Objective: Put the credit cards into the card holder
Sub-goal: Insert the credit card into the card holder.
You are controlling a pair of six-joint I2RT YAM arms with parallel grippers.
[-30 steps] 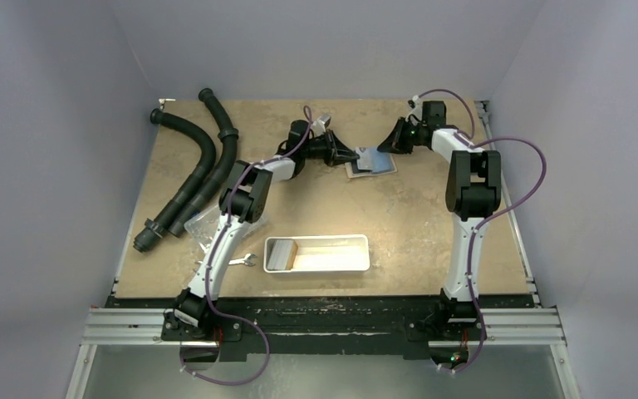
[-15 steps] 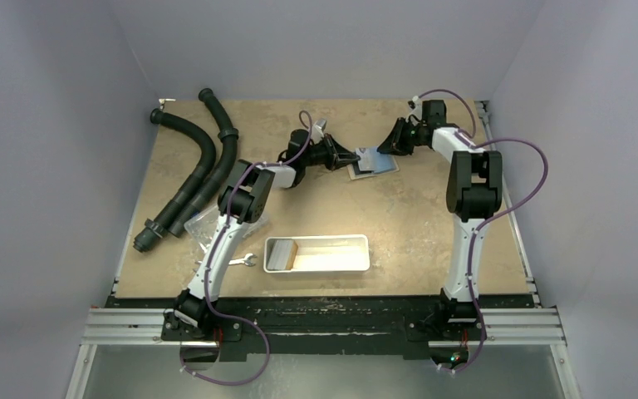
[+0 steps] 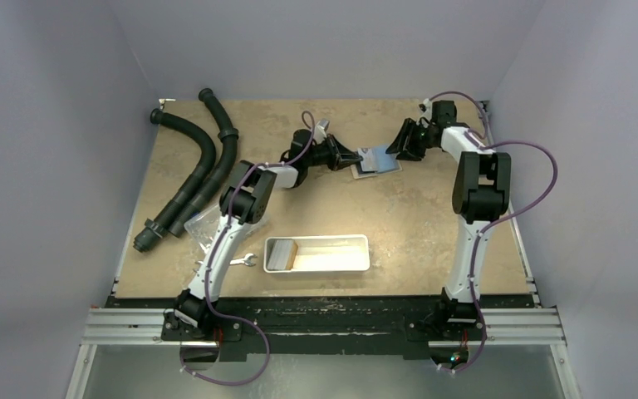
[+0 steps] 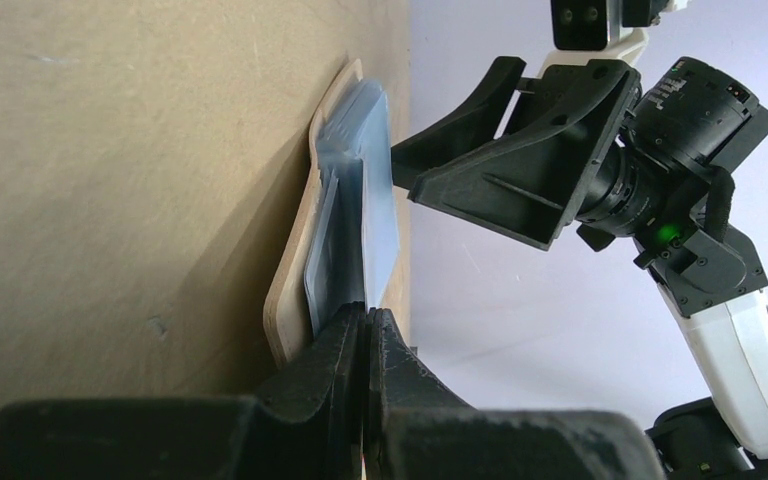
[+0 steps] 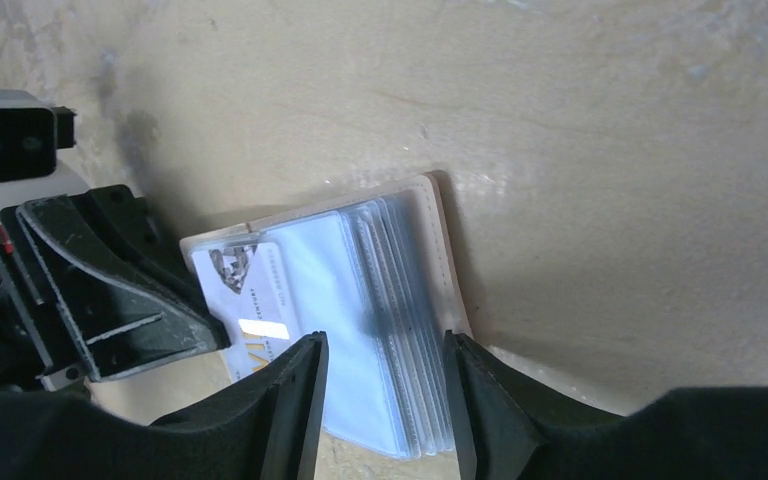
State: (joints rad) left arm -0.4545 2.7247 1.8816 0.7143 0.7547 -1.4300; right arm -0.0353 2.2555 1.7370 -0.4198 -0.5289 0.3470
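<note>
**Holder pinned at the far middle, right jaws hovering empty**

You are working at the far middle of the table [image 3: 382, 216]. The card holder [image 3: 375, 160] is lying open there, tan side down and pale blue sleeves facing up. Your left gripper [image 4: 365, 325] is sitting fully closed at the holder's edge. As far as its own camera shows, it is pinching one white credit card by its edge at the holder's sleeve. Your right gripper [image 5: 380, 390] is hanging just above the sleeves with its jaws partly spread and nothing between them.

The other credit cards [image 3: 294, 250] seem to be waiting well apart from all this. They look to be leaning in the left end of the white tray [image 3: 332, 269] near the arm bases (they are too small in the overhead view for you to count).

You are likely dealing with thin, stiff, light cards with slick faces. Pinching one by a short edge should be leaving most of its length free to slide in. The holder looks soft and light, so it will probably be skidding on the table unless you are holding it down. Its sleeves look floppy, so gripping a leaf near its open mouth should serve best.
</note>
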